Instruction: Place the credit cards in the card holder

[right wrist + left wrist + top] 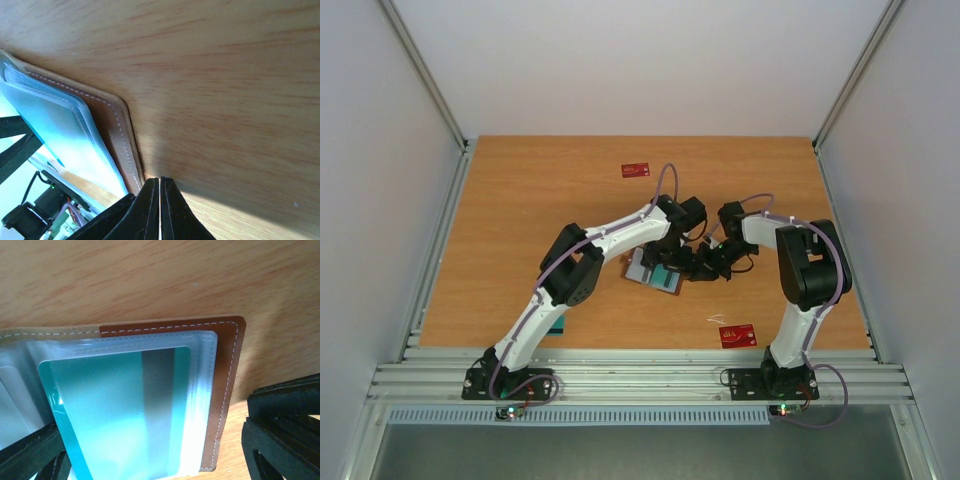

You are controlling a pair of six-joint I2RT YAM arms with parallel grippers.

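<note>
On the wooden table (520, 200), with its matte, streaky orange-brown grain, both arms lean in over the card holder (653, 270), which lies open near the middle. The left arm (582, 262) reaches it from the holder's left and the right arm (807, 270) from its right. Up close the holder (226, 365) is smooth brown leather with pale stitching along a rounded edge, and it carries soft, cloudy clear sleeves. A teal card (115, 410), glossy with a grey stripe, sits inside the top sleeve, though its lower end is out of view. The left gripper (155, 452) hangs over that card with its jaws released and wide, one finger on either side. The right gripper (160, 210) is clenched on nothing I can see, its tips right at the holder's corner. Whether they pin the leather I cannot tell. My reading is that this card's insertion is finishing and the next step is a fresh pickup. Loose cards lie well apart from the holder: a red card (635, 169) beyond it, a second red card (737, 335) nearer the bases, and a teal one (557, 323) half hidden under the left arm. Each is thin, stiff and flat on the wood, so the fingers will likely need to catch an edge.
</note>
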